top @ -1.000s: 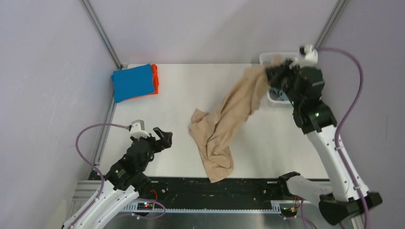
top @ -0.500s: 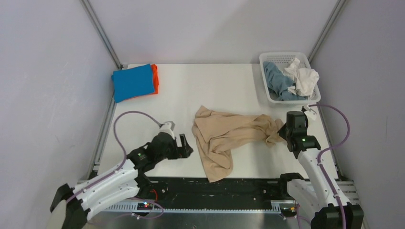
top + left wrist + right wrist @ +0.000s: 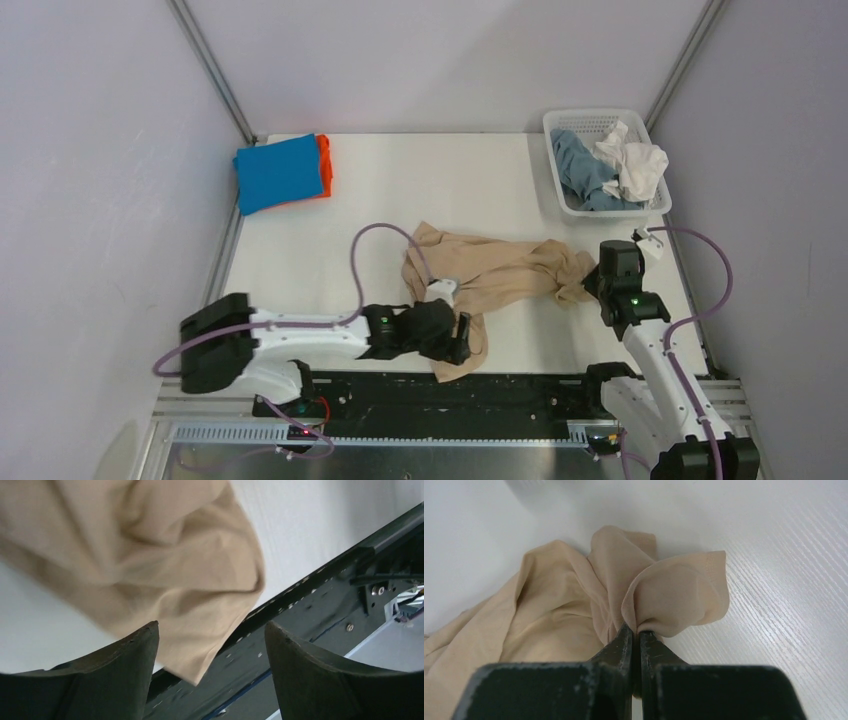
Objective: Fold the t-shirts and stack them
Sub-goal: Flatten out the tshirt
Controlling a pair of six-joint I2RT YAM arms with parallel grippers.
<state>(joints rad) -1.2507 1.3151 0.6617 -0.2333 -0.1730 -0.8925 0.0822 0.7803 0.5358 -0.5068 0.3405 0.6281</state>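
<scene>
A crumpled beige t-shirt [image 3: 480, 280] lies across the table's front middle. My right gripper [image 3: 592, 283] is shut on its right end, and the pinched fold shows in the right wrist view [image 3: 674, 595]. My left gripper [image 3: 466, 338] is open over the shirt's near corner at the table's front edge; the cloth [image 3: 165, 575] hangs between the fingers [image 3: 125, 675] without being held. A folded bright blue t-shirt [image 3: 278, 172] lies on a folded orange t-shirt [image 3: 324, 165] at the back left. A white t-shirt [image 3: 634, 165] and a grey-blue t-shirt [image 3: 580, 168] lie in the basket.
A white mesh basket [image 3: 560, 122] stands at the back right corner. A black rail [image 3: 540, 385] runs along the table's front edge and shows in the left wrist view [image 3: 320, 595]. Grey walls and frame posts enclose the table.
My right gripper has carried the beige shirt from above the basket down to the table's right side. My left arm has swung right and reached the shirt's near corner.
</scene>
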